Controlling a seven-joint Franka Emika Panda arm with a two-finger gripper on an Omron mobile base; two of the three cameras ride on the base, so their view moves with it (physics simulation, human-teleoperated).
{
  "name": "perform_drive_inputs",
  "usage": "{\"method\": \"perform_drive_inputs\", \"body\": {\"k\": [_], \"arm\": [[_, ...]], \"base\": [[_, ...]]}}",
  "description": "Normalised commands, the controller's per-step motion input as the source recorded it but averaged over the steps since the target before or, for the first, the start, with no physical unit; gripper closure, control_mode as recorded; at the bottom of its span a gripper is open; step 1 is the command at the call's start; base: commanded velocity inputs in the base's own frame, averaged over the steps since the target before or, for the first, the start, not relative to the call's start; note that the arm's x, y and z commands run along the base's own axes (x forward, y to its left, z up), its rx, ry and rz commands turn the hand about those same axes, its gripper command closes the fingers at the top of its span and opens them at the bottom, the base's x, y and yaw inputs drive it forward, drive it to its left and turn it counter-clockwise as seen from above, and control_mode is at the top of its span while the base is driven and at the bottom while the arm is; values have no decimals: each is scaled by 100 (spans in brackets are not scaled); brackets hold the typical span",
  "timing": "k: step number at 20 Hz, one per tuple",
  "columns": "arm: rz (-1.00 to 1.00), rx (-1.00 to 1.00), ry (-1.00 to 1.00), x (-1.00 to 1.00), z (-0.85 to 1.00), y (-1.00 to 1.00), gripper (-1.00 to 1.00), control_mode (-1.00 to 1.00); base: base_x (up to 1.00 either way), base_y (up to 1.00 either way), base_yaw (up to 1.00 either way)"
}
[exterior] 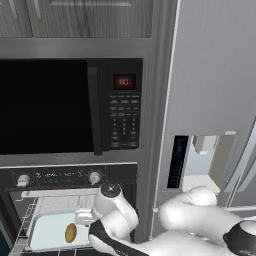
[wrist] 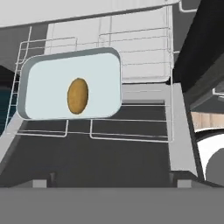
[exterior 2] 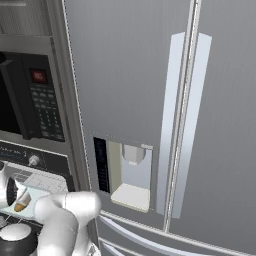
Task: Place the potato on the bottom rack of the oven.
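The gripper is released and holds nothing, while the potato (wrist: 78, 96) lies in the middle of the tray (wrist: 43, 74) on the rack (wrist: 131, 133); it looks firm, smooth and light, best taken across its narrow width.

The arm (exterior: 200, 215) is glossy white, built of fat rounded links that swell like tubes at each bend. Dark, near-black joints break up the white: a round cap with a pale centre (exterior: 110, 190) on one link's end and a black band (exterior: 107, 236) beneath. Another dark joint (exterior 2: 15, 235) has a white domed cap.
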Motion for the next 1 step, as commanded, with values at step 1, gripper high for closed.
{"method": "perform_drive_inputs", "body": {"k": [1], "arm": [[0,0,-1,-15,31,0,-100,-100]], "base": [[0,0,0]]}}
